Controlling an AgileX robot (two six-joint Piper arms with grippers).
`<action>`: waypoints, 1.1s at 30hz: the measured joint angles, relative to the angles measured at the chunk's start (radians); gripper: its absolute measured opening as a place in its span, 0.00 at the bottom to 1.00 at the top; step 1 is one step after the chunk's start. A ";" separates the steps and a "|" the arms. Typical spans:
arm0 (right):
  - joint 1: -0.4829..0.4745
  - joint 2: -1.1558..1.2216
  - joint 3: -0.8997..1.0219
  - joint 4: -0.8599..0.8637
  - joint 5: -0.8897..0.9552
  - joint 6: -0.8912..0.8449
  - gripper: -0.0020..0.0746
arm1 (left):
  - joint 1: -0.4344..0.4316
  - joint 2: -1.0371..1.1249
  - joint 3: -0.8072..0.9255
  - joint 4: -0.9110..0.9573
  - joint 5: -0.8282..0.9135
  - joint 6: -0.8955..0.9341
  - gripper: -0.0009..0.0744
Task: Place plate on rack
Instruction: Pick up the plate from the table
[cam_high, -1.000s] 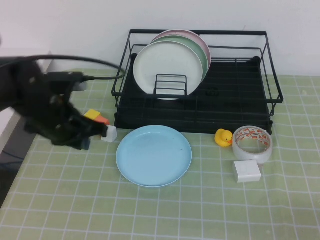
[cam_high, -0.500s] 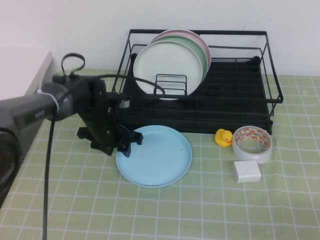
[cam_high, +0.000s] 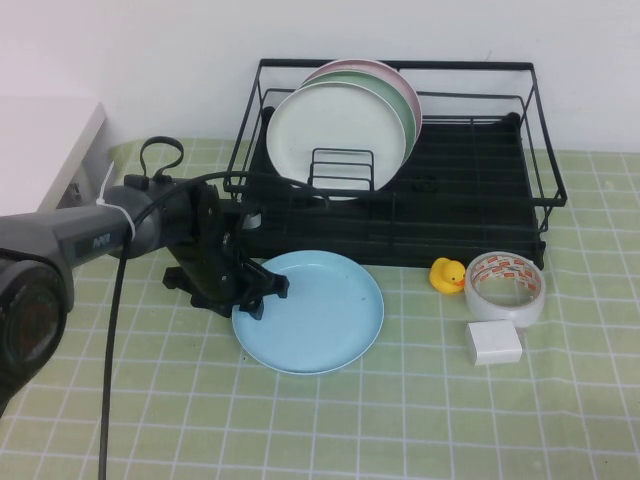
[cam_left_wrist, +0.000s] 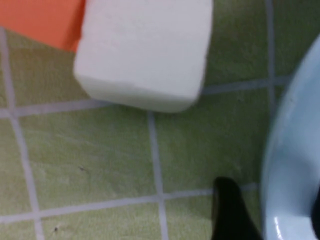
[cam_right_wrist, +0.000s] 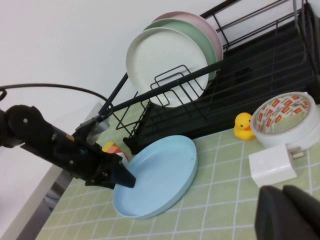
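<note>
The light blue plate (cam_high: 310, 312) lies flat on the green checked mat in front of the black wire rack (cam_high: 480, 205). It also shows in the right wrist view (cam_right_wrist: 157, 175). My left gripper (cam_high: 262, 296) is down at the plate's left rim, open. In the left wrist view one finger (cam_left_wrist: 230, 210) rests on the mat outside the rim (cam_left_wrist: 292, 165), and the other is at the frame's edge over the plate. My right gripper (cam_right_wrist: 285, 192) is shut and empty, off to the right of the plate; it does not show in the high view.
White (cam_high: 335, 140), pale green (cam_high: 408, 100) and pink plates stand upright in the rack's left part. A yellow duck (cam_high: 447, 274), a tape roll (cam_high: 506, 287) and a white charger (cam_high: 493, 343) lie right of the plate. A white block (cam_left_wrist: 145, 50) and an orange piece (cam_left_wrist: 40, 20) lie to its left.
My left arm has swung in from the left and come down to the plate's left rim. The plate has not moved.
</note>
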 joint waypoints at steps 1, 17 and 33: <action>0.000 0.000 0.000 0.000 0.000 -0.004 0.02 | 0.000 0.001 0.000 0.000 -0.002 -0.002 0.43; 0.000 0.000 0.000 0.000 0.125 -0.008 0.02 | 0.026 -0.039 0.028 -0.294 -0.003 0.072 0.02; 0.000 0.324 -0.247 -0.041 0.333 -0.109 0.31 | 0.040 -0.702 0.742 -1.149 -0.283 1.044 0.02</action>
